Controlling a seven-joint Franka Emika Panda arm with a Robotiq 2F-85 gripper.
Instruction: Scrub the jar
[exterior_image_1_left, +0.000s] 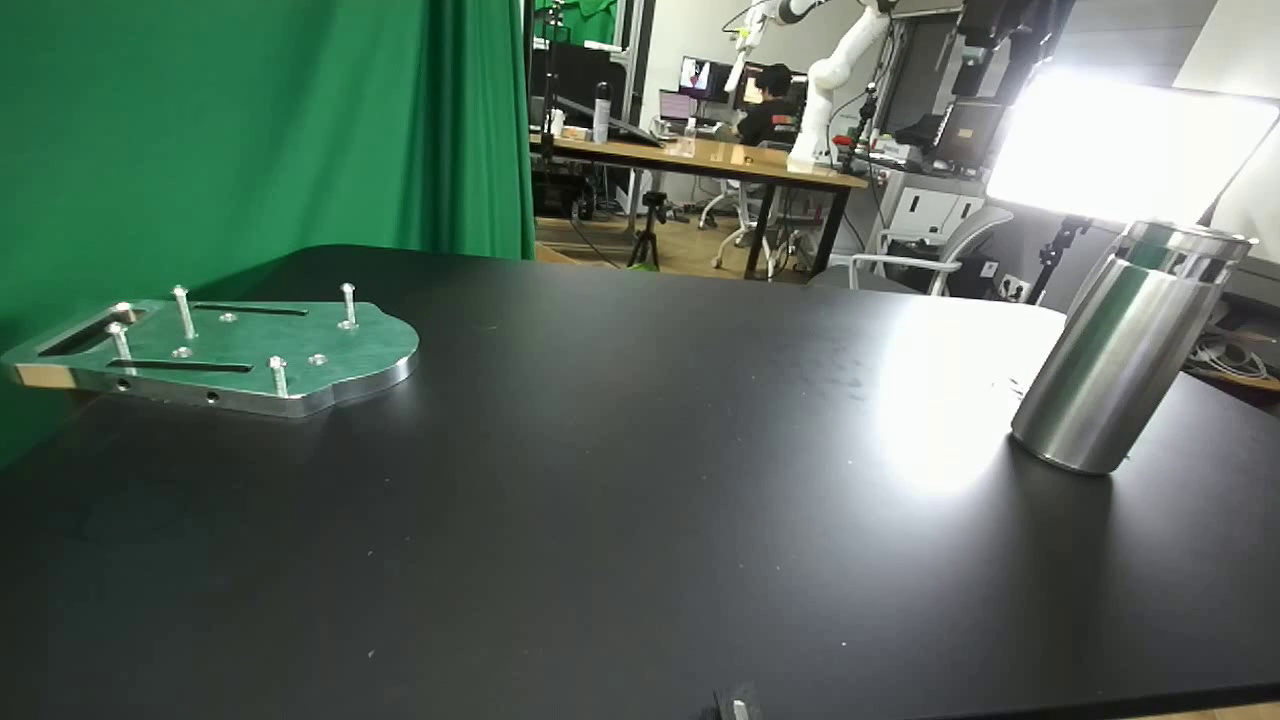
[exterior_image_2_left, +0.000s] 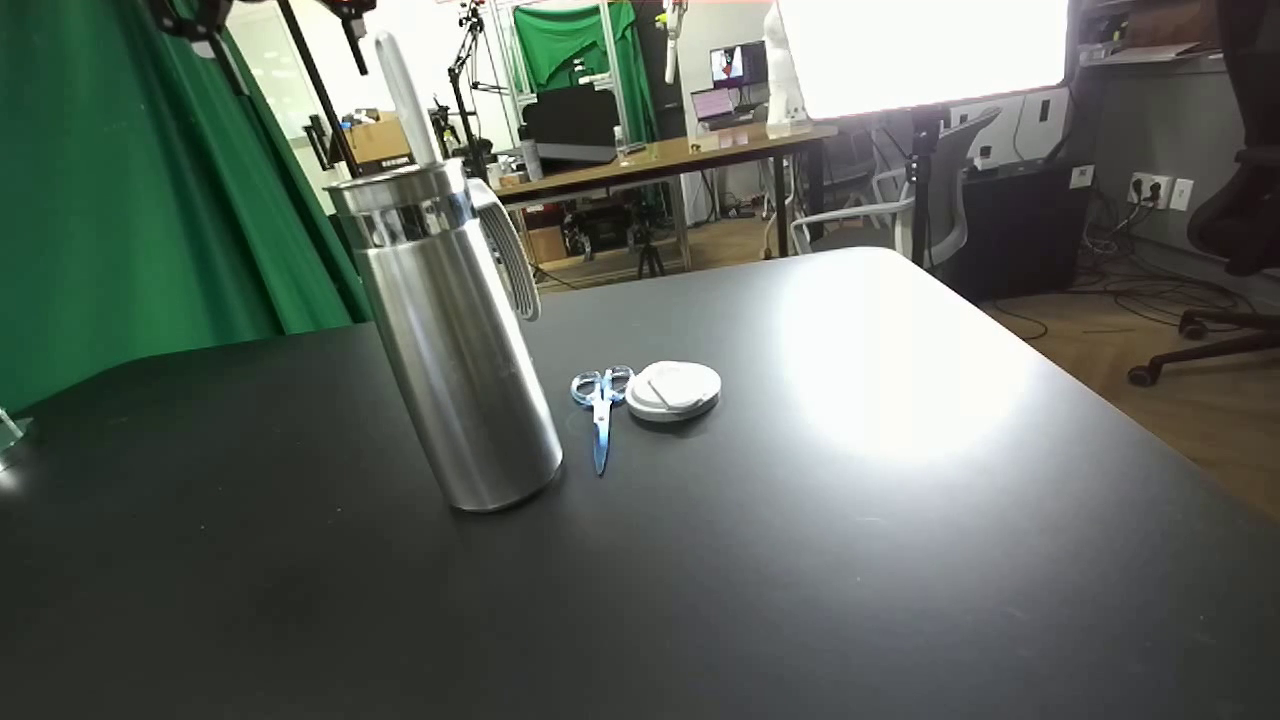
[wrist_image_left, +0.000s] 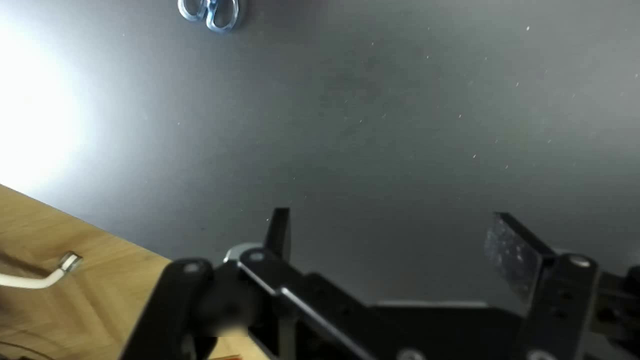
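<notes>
The jar is a tall brushed-steel pitcher that looks tilted in both exterior views (exterior_image_1_left: 1115, 350) (exterior_image_2_left: 460, 370) and stands on the black table. Its white ribbed handle (exterior_image_2_left: 508, 255) shows in an exterior view. A white stick (exterior_image_2_left: 408, 100), perhaps a scrubber's handle, rises from the jar's mouth; whatever is at its lower end is hidden inside. My gripper (wrist_image_left: 392, 215) is open in the wrist view, with only bare table seen between its fingers. In an exterior view the gripper's fingers (exterior_image_2_left: 305, 80) hang at the top left, higher than the jar's rim. The jar is out of the wrist view.
Blue scissors (exterior_image_2_left: 600, 410) and a white lid-like piece (exterior_image_2_left: 675, 390) lie beside the jar; the scissors' loops (wrist_image_left: 212, 12) show in the wrist view. A metal plate with upright bolts (exterior_image_1_left: 260, 340) sits at the table's far left. The table edge (wrist_image_left: 100, 227) crosses the wrist view's lower left.
</notes>
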